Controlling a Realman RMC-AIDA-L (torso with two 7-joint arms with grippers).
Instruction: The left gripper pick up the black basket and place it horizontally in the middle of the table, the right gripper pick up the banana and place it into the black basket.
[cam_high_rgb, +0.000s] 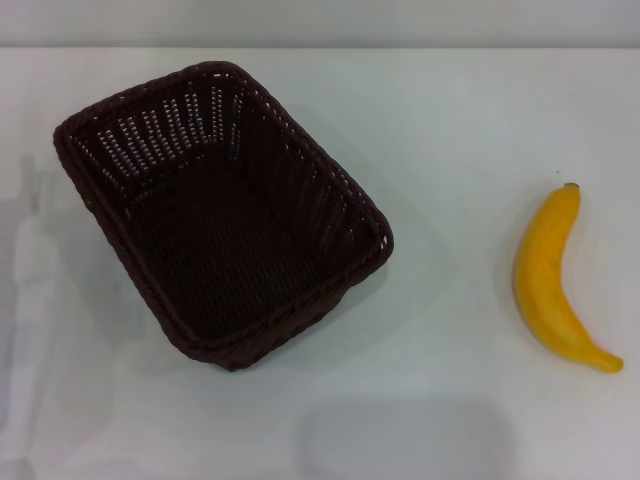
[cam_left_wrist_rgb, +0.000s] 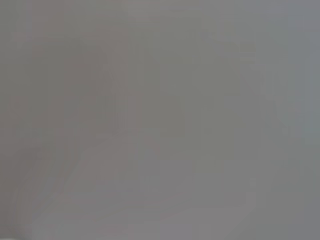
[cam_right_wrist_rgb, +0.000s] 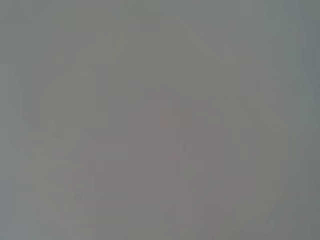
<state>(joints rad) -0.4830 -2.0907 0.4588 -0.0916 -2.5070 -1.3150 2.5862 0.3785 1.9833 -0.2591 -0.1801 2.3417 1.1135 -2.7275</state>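
Black basket: the black basket (cam_high_rgb: 225, 215) sits in the left half of the head view, upright with its mouth open to the camera, and nothing lies inside it.
Basket angle: its long sides run on a slant from upper left toward lower right, so it reads as skewed and off-centre; that is probably why the task asks for it to be turned level and brought to the middle first.
Banana: the banana (cam_high_rgb: 553, 280) lies flat at the right edge of the head view, stem end toward the top, its curve bowing toward the basket.
Spacing: banana and basket are well apart, with bare white surface (cam_high_rgb: 450, 150) between them, which leaves each arm room to work its own side.
Left end effector: it is not in the head view, and its wrist camera shows only a featureless grey field, possibly bare surface seen close up; whether its fingers are apart or together cannot be told.
Right end effector: likewise out of the head view, with the same blank grey in its wrist camera; its finger state cannot be told either.
Progress: judged from the layout, neither step is done, since the basket is not yet centred and the banana is outside it.
Likely order: basket first, because the banana needs a settled target.
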